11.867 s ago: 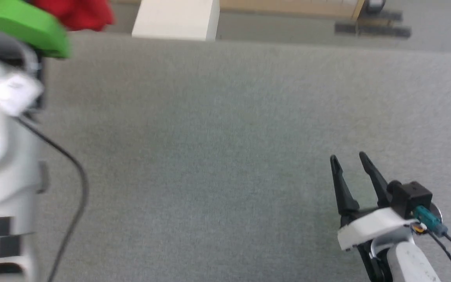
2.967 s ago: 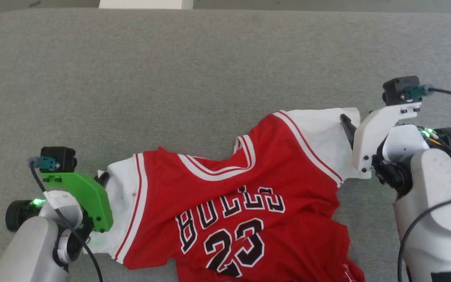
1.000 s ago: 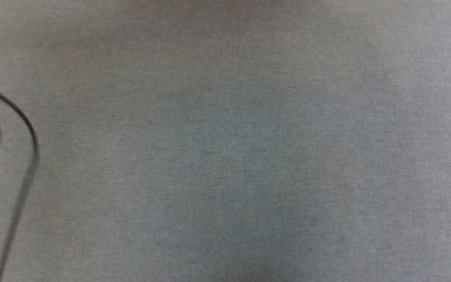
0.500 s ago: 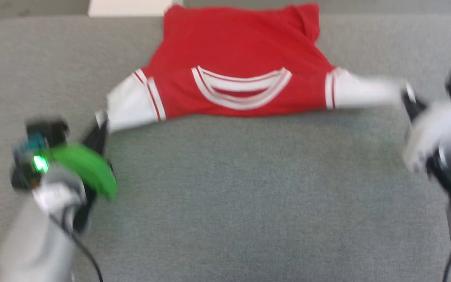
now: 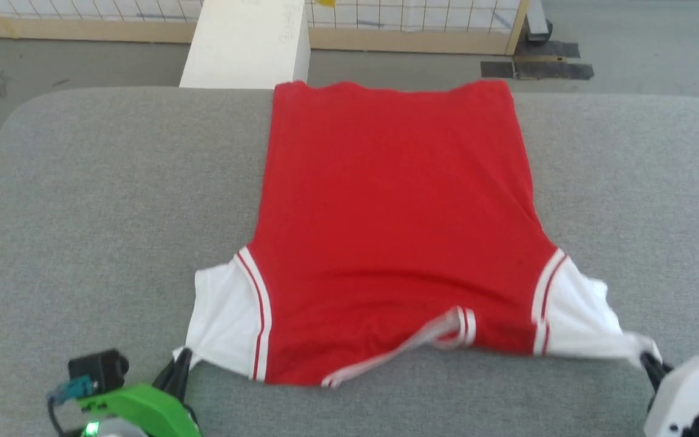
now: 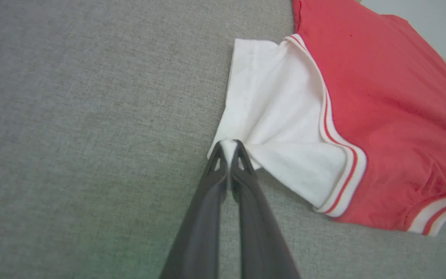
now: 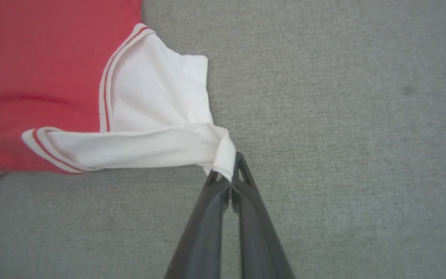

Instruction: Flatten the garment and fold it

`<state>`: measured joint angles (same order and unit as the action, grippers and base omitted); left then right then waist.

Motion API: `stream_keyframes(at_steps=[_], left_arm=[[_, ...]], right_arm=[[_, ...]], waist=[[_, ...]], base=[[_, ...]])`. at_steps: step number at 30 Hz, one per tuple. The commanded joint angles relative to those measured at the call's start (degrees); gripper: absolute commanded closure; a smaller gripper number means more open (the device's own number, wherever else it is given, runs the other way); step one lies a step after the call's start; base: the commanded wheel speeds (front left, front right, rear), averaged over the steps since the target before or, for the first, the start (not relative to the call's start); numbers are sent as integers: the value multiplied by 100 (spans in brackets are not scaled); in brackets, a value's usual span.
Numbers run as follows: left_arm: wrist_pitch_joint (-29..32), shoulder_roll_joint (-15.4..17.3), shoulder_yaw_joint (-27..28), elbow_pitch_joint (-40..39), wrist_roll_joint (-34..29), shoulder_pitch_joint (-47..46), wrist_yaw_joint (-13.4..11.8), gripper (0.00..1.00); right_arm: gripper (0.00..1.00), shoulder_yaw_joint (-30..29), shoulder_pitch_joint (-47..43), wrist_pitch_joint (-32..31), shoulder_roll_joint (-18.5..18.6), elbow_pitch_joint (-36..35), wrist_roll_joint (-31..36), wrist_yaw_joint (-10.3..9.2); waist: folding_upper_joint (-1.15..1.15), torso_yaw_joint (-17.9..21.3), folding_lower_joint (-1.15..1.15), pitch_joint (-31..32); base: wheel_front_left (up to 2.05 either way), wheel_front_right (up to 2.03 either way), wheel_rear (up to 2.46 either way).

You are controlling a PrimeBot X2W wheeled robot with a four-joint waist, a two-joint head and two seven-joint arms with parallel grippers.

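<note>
The red garment [image 5: 392,212] lies spread on the grey table [image 5: 113,200], plain back side up, hem toward the far edge and collar near me. Its lettering and number are hidden underneath. My left gripper [image 5: 182,355] is shut on the corner of the white left sleeve [image 5: 222,318]; the left wrist view shows the cloth [image 6: 281,128] pinched at the tips of that gripper [image 6: 229,145]. My right gripper [image 5: 647,359] is shut on the stretched white right sleeve [image 5: 580,321], and in the right wrist view the twisted cloth [image 7: 157,116] is pinched between the tips of that gripper [image 7: 227,166].
A white block [image 5: 246,42] stands beyond the table's far edge, in front of a wood-framed wire grid [image 5: 410,24] on the floor. Grey table surface stretches on both sides of the garment.
The head camera has shifted. The garment now lies stretched out far up the table with the collar near me, pulled toward me by both sleeves since half a second ago.
</note>
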<state>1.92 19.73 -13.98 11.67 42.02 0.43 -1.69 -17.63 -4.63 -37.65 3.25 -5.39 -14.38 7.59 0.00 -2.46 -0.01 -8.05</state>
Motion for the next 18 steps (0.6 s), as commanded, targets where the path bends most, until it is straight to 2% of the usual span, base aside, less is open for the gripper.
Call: stream_keyframes(at_steps=[1,7,12,13,15,18], left_arm=[[-34,-22,66,-59,86,208,-87,100],[32,-36,158,-230,261,853,-289,100],[55,-80,126,-327,324,981,-294,100],[47,-100,122,-348,341,961,-283,100],[42,-115,108,-384,343,924,-277,100],[8,-131,116,-444,348,879,-283,100]], right_arm=[[100,-58,-152,-51,-17,-76,-21,-10],[100,-181,-684,-257,-34,287,-242,-10],[100,-111,-736,-61,-35,739,-347,-10],[61,-88,-717,-8,-36,823,-368,-10],[0,-44,-672,77,-36,899,-384,-10],[0,-12,-525,359,-36,705,-386,-10]], waist=[[0,4,1,54],[0,13,1,128],[0,-29,1,120],[0,-38,1,121],[0,-50,1,122],[0,-55,1,103]], base=[[0,0,0],[0,0,0],[0,0,0],[0,0,0],[0,0,0],[0,0,0]])
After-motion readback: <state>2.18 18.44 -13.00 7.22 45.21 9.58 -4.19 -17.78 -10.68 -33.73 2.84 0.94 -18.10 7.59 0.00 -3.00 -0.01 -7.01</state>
